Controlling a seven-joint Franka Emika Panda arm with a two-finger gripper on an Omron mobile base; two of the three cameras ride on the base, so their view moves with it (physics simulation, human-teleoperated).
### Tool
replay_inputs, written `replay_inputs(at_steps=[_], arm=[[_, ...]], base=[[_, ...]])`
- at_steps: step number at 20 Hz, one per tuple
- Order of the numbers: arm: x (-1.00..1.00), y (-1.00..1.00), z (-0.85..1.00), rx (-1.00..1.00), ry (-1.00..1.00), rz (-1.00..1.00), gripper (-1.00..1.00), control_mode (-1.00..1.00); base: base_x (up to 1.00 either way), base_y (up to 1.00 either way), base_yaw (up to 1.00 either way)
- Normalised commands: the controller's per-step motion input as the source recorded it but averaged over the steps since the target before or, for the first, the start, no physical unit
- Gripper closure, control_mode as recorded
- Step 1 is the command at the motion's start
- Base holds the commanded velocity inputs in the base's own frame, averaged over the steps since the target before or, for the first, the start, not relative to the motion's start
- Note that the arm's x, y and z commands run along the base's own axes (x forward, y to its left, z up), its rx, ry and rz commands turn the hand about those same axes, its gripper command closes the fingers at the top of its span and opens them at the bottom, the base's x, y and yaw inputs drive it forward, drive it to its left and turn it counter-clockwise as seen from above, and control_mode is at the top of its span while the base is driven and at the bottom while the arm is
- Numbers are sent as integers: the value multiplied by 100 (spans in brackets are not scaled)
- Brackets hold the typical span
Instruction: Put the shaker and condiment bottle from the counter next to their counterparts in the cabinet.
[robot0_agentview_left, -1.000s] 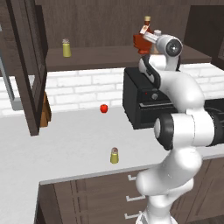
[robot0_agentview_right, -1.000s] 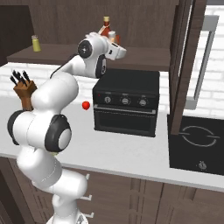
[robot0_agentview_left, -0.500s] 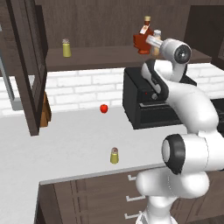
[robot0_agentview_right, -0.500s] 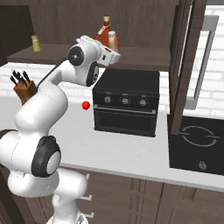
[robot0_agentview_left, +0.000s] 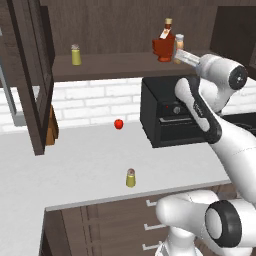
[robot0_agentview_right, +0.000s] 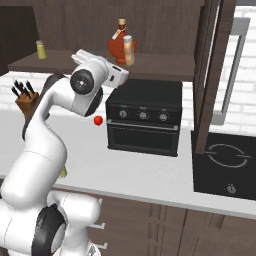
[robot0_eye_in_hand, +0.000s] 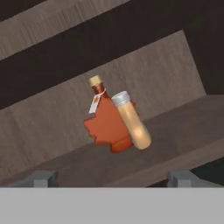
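The bench (robot0_agentview_left: 75, 165) is a broad pale grey-white top over dark brown drawers with silver handles, backed by a white brick wall. On it, toward its front edge, the shaker (robot0_agentview_left: 130, 178) stands upright and alone, well apart from everything else. Farther back a small red apple-like fruit (robot0_agentview_left: 118, 124) lies near the wall, just left of a black countertop oven (robot0_agentview_right: 145, 117) that sits against the back. A wooden knife block (robot0_agentview_right: 24, 100) stands at the bench's left end in the right base view, and a black induction hob (robot0_agentview_right: 225, 165) is set into the right end.

Above, the cabinet (robot0_agentview_left: 120, 65) is dark brown wood with one long shelf; its framed door (robot0_agentview_left: 32, 75) hangs open at the left. On the shelf, the yellow-green shaker with a pale cap (robot0_agentview_left: 75, 55) stands toward the left end. Toward the right end the condiment bottle (robot0_eye_in_hand: 132, 121) stands just beside the dark red maple-leaf bottle (robot0_eye_in_hand: 107, 122), seemingly touching it.

The gripper (robot0_eye_in_hand: 113, 178) points at the pair from in front of the shelf edge; its jaws stand wide apart, holding nothing, with the two bottles seen between the fingertips (robot0_eye_in_hand: 43, 178).
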Motion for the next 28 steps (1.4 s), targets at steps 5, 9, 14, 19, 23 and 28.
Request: replay_inputs(at_steps=[5, 9, 14, 19, 23, 28], arm=[[-100, 9, 0, -3, 0, 23, -100, -100], [-100, 44, -20, -21, -17, 13, -100, -100], [-77, 89, -65, -34, -27, -4, -100, -100], [-49, 47, -88, -28, -10, -6, -100, -100], [0, -1, -66, -5, 12, 1, -100, -100], [-4, 3, -59, -3, 14, 8, -100, -100]], base=[[0, 0, 0], [0, 0, 0], [0, 0, 0], [0, 0, 0], [0, 0, 0], [0, 0, 0]])
